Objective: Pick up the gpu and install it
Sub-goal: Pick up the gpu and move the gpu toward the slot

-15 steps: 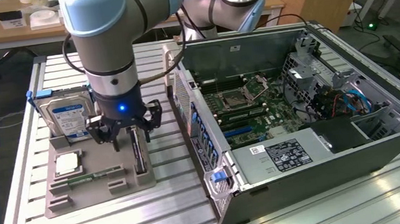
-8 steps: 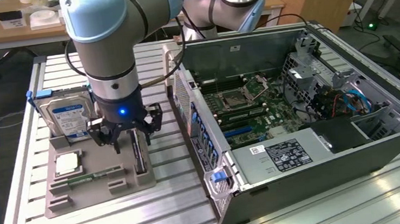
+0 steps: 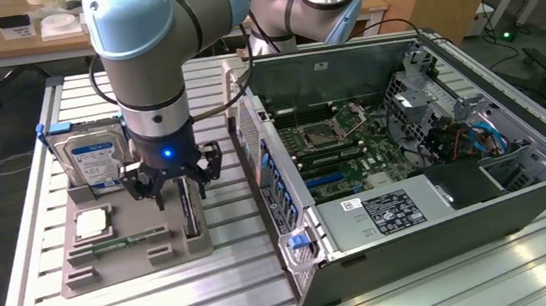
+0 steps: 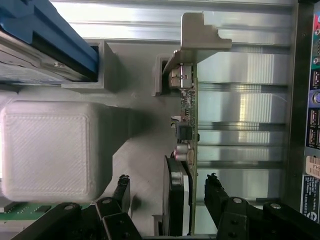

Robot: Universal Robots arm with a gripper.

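Black-fingered claw [image 3: 180, 200] hung low in the exterior view, spread open and holding nothing, with its fingers down either side of the gpu [image 3: 192, 221]. This thin dark circuit card stood on edge in a slot of the grey printed holder tray [image 3: 115, 269]. That tray lay on the slatted aluminium tabletop [image 3: 246, 292], just beside the open black computer case [image 3: 515, 202] on the exterior view's right. The silver hard drive with its blue label [image 3: 90, 158] stood upright at the tray's far end.

In the wrist view the card ran edge-on between the two fingertips [image 4: 215, 192], with its pale metal bracket [image 4: 200, 35] at the far end. A gap showed on both sides (narrower on one side, by my reading). A good grasp, I judged, called for centring the claw across the card so both pads met it together. It should close on the flat board rather than on the parts standing proud of it, and squeeze gently, since a one-sided push would likely tip the thin card in its slot.
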